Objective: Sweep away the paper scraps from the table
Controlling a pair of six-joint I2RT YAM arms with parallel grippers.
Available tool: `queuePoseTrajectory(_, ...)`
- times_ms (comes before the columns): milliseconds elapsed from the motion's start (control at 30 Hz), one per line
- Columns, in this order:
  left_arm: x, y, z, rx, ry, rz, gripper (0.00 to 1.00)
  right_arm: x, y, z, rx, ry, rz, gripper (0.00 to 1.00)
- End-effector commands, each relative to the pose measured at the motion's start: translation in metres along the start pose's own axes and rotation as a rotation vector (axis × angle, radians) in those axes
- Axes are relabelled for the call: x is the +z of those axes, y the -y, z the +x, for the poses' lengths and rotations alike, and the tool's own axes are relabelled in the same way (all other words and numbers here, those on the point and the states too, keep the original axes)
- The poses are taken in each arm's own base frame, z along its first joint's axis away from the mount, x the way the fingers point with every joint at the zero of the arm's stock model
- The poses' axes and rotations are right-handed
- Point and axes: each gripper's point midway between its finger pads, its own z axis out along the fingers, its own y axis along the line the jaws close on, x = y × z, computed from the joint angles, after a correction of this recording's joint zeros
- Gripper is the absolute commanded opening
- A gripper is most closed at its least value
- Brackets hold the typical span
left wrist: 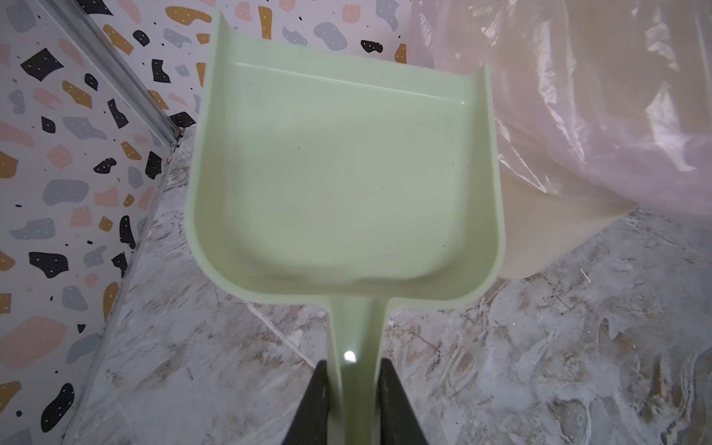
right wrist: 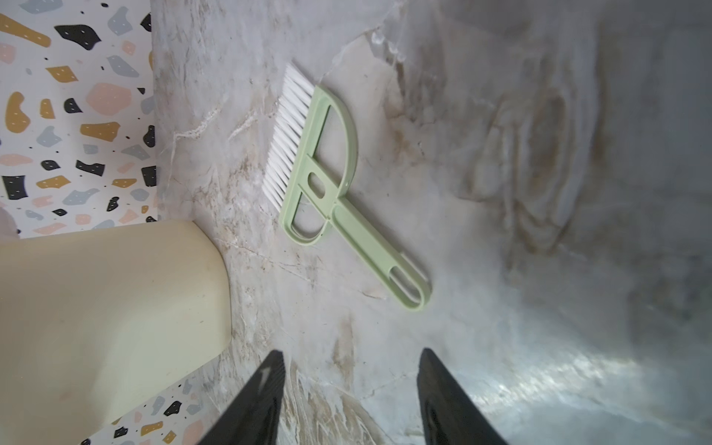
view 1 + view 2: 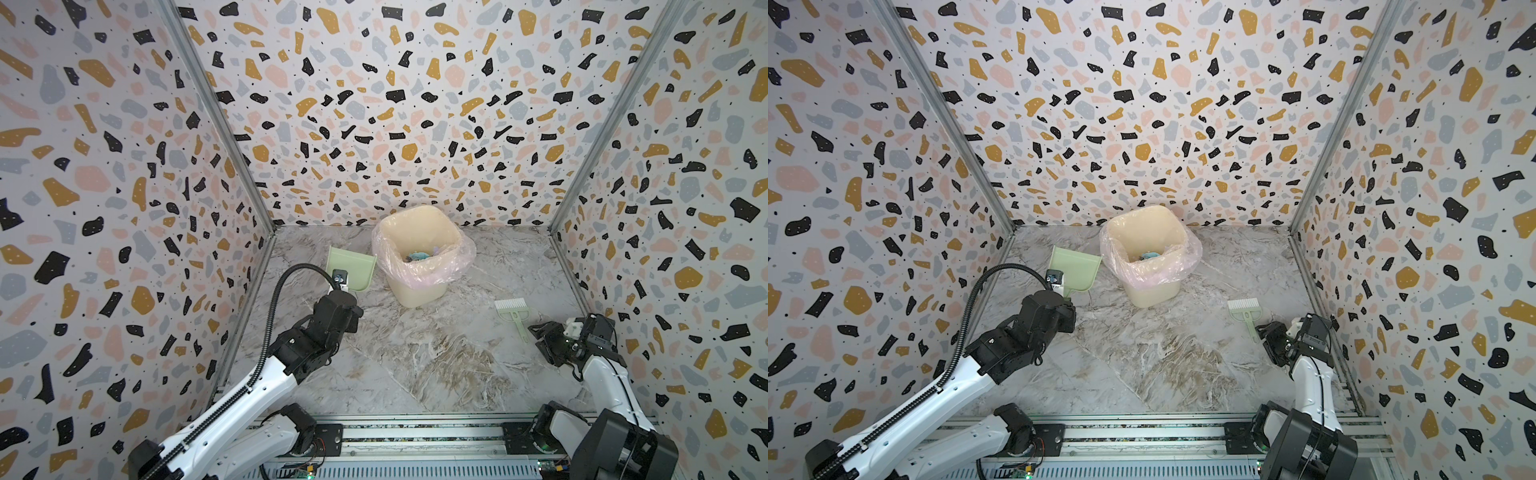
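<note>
meanwhile, left fingers [image 1: 312,404] pinch the dustpan [image 1: 346,173]; brush [image 2: 364,244] lies free.

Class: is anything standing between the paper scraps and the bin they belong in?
Nothing visible does. The scraps already lie inside the bin; the dustpan in the left hand is empty, and no scrap shows on the table.

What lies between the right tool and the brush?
Nothing: bare table separates the open right tool from the brush, seen in the right wrist view.
</note>
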Motion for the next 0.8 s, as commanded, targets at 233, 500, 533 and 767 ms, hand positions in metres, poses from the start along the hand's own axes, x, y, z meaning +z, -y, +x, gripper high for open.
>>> queuePoseTrajectory(233, 0.035, -0.003, 0.029, -0.214, -0.029, -0.002, 0.00, -0.019, -0.036, -0.003, -0.197, 0.031, 0.023, 0.69)
queuePoseTrajectory(500, 0.060, -0.025, 0.074, -0.357, -0.056, -0.102, 0.00, -0.037, -0.070, 0.001, -0.375, 0.085, 0.048, 0.86)
queuePoseTrajectory(533, 0.063, -0.028, 0.079, -0.365, -0.059, -0.107, 0.00, -0.038, -0.072, 0.001, -0.393, 0.086, 0.052, 0.86)
queuePoseTrajectory(767, 0.080, -0.035, 0.117, -0.413, -0.130, -0.123, 0.00, -0.045, -0.084, -0.001, -0.462, 0.108, 0.057, 0.89)
